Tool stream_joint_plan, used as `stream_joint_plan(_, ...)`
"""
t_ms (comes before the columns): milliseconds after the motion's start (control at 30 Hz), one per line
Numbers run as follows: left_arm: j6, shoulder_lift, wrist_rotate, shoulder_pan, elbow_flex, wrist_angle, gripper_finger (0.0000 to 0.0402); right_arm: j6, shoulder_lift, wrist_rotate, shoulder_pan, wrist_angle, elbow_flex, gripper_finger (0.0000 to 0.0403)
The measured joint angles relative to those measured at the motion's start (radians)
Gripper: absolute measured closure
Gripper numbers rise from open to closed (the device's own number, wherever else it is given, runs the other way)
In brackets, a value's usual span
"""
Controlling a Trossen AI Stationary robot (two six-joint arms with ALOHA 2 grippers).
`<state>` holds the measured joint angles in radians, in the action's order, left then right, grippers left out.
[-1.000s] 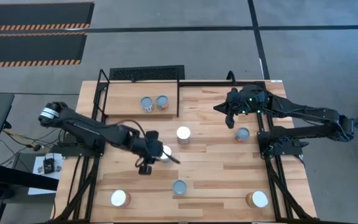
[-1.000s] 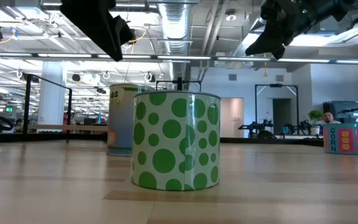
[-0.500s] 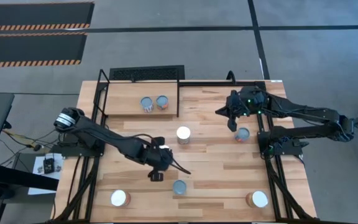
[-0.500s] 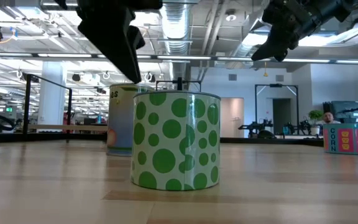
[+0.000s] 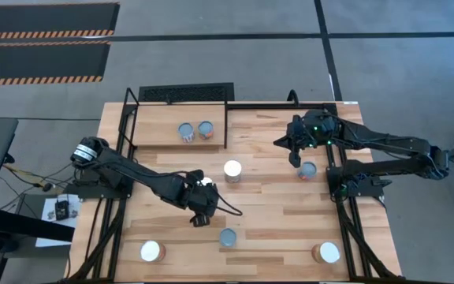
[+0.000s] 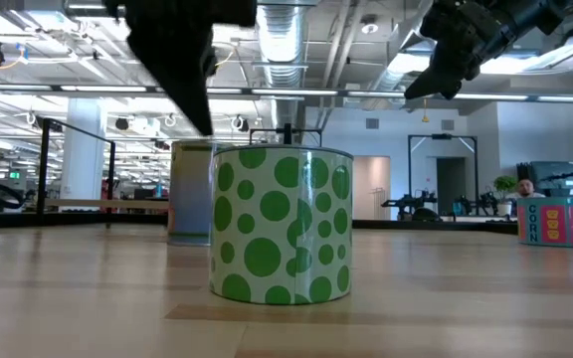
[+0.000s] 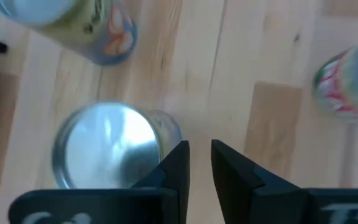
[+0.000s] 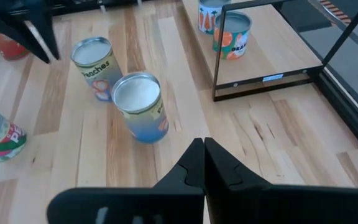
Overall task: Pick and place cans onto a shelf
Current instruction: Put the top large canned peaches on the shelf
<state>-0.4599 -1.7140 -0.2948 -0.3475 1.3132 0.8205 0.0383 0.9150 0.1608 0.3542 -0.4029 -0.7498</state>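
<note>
My left gripper hangs over the table's middle, its fingers all but shut with a narrow slit between them. It is empty, just near of a silver-topped peaches can that stands upright. My right gripper is shut and empty, above the table and left of a grey-topped can. The shelf at the far left holds two upright cans. A white-topped can and a green-dotted can stand on the table. My left gripper has the outer side of one finger right beside the peaches can's side wall, coming from above and pointing down. I cannot tell whether it touches the can.
Two white-topped cans stand at the near corners. The shelf's black rod frame rises beside the table's middle. Bare planks lie between the cans. A person shows far behind the table, and a corn can stands on it.
My left gripper has gone toward the table's near right, past the peaches can, then a little back toward it. In the low view the peaches can now shows another side of its label and stands slightly further left.
</note>
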Motion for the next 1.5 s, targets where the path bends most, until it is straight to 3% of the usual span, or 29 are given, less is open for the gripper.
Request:
stream_joint_plan(200,0.002,0.0,-0.086,0.003,0.066,0.123,0.033,0.0,0.0,0.0,0.0,0.0,0.0,0.0391)
stream_joint_plan(533,0.007,-0.007,-0.045,0.018,0.025,0.121,0.0291,-0.003,0.0,0.0,0.0,-0.001,0.0,0.0391)
stream_joint_plan(1167,0.051,-0.065,-0.063,0.032,0.026,0.098,0.0302,-0.002,0.0,-0.001,0.0,0.001,-0.001,0.039)
stream_joint_plan(1267,0.049,-0.068,-0.07,0.038,0.027,0.101,0.0314,0.0,0.0,-0.001,0.0,0.005,-0.001,0.039)
stream_joint_plan(1500,0.027,-0.056,-0.047,0.069,0.027,0.116,0.0394,0.005,0.0,-0.002,0.002,0.009,-0.001,0.039)
